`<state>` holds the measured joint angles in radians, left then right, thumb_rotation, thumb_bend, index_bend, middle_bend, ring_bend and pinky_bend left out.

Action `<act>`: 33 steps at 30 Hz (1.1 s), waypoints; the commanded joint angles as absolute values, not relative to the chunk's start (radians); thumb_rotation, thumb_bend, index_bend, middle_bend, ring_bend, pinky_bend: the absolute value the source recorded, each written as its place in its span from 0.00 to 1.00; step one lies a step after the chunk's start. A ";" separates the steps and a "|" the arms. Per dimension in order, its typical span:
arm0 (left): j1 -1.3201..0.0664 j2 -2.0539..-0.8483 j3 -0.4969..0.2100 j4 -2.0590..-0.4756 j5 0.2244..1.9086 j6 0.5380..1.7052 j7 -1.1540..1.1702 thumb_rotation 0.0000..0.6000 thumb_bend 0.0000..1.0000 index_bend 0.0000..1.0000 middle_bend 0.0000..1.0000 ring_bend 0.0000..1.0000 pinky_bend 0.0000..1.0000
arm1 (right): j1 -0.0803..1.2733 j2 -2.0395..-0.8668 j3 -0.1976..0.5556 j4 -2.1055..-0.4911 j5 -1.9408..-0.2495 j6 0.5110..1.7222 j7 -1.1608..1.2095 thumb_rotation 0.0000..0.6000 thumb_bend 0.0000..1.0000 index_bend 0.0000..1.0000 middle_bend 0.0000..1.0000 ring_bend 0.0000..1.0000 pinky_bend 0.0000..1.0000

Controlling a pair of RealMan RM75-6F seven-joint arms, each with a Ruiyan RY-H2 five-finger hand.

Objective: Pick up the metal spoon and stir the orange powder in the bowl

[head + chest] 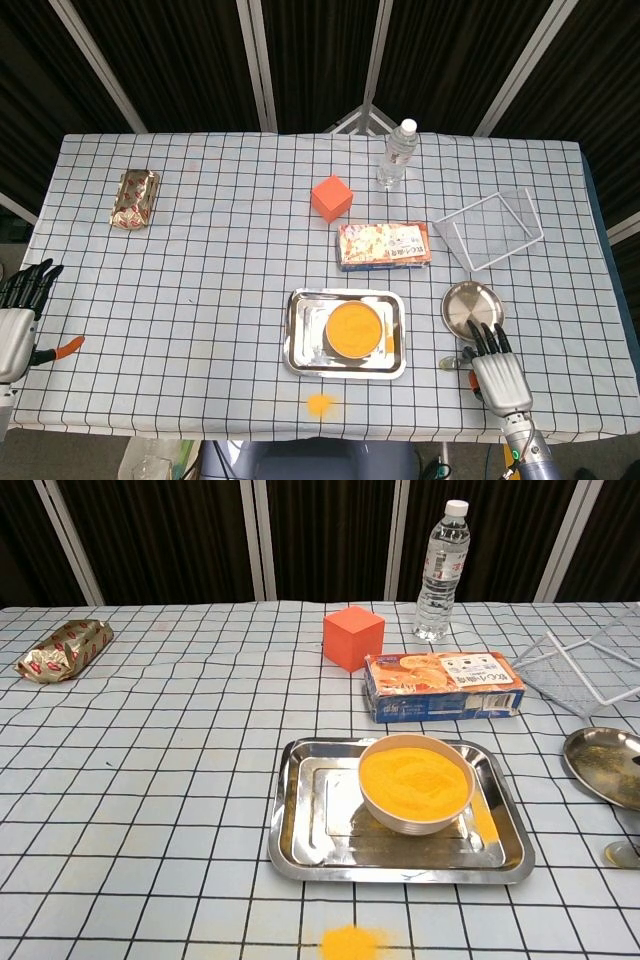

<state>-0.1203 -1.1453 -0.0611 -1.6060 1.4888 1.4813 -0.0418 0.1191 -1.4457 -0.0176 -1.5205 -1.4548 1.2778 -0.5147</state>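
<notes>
The metal spoon (452,361) lies on the cloth right of the tray; only its round end shows, also at the right edge of the chest view as the spoon (622,855). My right hand (495,368) lies flat just right of it, fingers stretched forward and holding nothing; its fingertips (484,336) reach over the near edge of a small metal dish. The bowl of orange powder (353,329) (415,779) stands in the steel tray (297,335) (300,825). My left hand (18,318) is at the far left table edge, fingers spread and holding nothing. Of my hands, only the right fingertips just show in the chest view.
A small metal dish (465,303) (603,763) sits just beyond the right hand. Spilled orange powder (319,404) (350,943) lies before the tray. Farther back are a snack box (384,245), orange cube (331,197), water bottle (397,154), wire basket (490,228) and foil packet (135,198).
</notes>
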 commanded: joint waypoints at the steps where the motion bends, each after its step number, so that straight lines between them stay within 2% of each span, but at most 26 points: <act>1: -0.120 -1.145 -0.061 -1.607 1.487 1.480 -0.043 1.00 0.00 0.00 0.00 0.00 0.00 | 0.120 -1.444 -0.016 -1.521 -1.450 1.277 -0.519 1.00 0.58 0.40 0.04 0.00 0.00; 14: -0.120 -1.145 -0.061 -1.610 1.483 1.477 -0.037 1.00 0.00 0.00 0.00 0.00 0.00 | 0.129 -1.449 -0.012 -1.514 -1.420 1.264 -0.543 1.00 0.64 0.34 0.03 0.00 0.00; 33: -0.119 -1.143 -0.061 -1.613 1.483 1.476 -0.039 1.00 0.00 0.00 0.00 0.00 0.00 | 0.134 -1.461 -0.017 -1.488 -1.378 1.246 -0.586 1.00 0.69 0.34 0.02 0.00 0.00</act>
